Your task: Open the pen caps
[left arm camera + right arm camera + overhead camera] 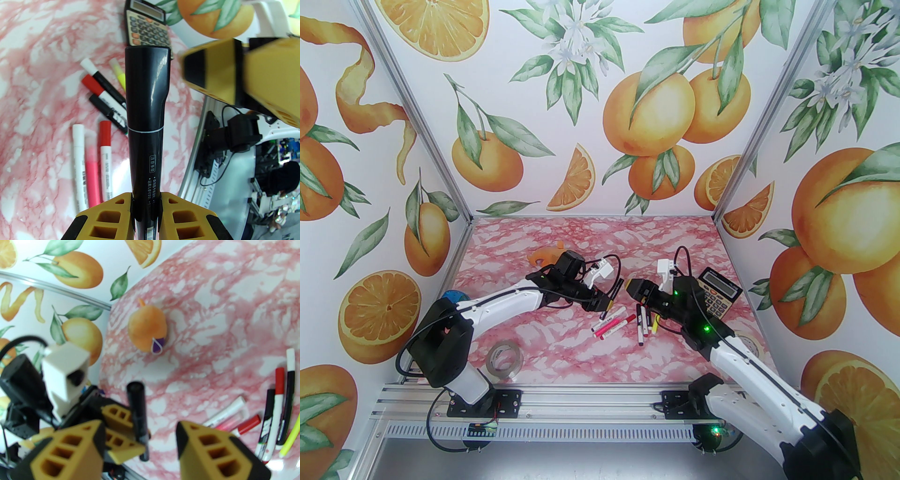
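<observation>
One black pen held, seven loose

The left hand clamps one black pen, its black cap on. The right hand gapes beside that cap. On the table lie a group of three pens and a group of four pens.

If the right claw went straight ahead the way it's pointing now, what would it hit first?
Most likely the black pen clamped in the left claw: it stands just ahead, between the open jaws of the right claw, though exact depth is unclear.
</observation>
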`<state>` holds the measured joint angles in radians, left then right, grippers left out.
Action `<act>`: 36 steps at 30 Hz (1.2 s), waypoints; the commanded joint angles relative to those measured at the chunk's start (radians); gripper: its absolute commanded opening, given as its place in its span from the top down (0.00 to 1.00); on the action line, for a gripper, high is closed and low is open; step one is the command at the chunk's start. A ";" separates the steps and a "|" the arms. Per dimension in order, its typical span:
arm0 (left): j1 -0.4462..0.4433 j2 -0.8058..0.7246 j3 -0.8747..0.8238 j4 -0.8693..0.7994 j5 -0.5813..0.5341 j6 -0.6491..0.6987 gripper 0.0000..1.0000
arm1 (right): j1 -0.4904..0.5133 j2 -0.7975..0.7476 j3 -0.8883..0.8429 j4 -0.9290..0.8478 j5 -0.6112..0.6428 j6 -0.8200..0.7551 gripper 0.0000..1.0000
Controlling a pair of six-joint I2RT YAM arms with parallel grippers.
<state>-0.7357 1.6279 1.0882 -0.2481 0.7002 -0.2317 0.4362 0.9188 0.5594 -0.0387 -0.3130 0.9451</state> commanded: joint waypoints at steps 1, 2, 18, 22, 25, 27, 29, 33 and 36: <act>-0.020 -0.023 0.000 0.024 0.030 0.018 0.79 | 0.011 0.015 0.035 0.042 0.043 0.023 0.46; -0.025 -0.022 0.002 0.020 0.030 0.022 0.79 | 0.012 0.018 0.038 0.042 0.043 0.022 0.46; -0.072 0.004 0.033 0.028 0.028 0.013 0.79 | 0.050 0.042 0.048 0.052 0.071 0.024 0.51; -0.077 0.002 0.032 0.026 0.027 0.014 0.79 | 0.050 0.041 0.045 0.049 0.081 0.036 0.54; -0.079 0.003 0.032 0.027 0.028 0.015 0.79 | 0.050 0.045 0.044 0.057 0.078 0.044 0.55; -0.082 0.004 0.035 0.023 0.030 0.017 0.79 | 0.049 0.042 0.044 0.057 0.080 0.046 0.56; -0.084 0.006 0.039 0.015 0.029 0.020 0.79 | 0.050 0.039 0.041 0.057 0.087 0.050 0.57; -0.087 0.006 0.039 0.013 0.030 0.022 0.79 | 0.049 0.041 0.043 0.057 0.085 0.052 0.59; -0.087 0.009 0.040 0.014 0.028 0.021 0.79 | 0.050 0.045 0.045 0.060 0.075 0.052 0.59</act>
<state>-0.8188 1.6302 1.0901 -0.2432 0.7071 -0.2279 0.4793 0.9668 0.5819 -0.0025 -0.2531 0.9878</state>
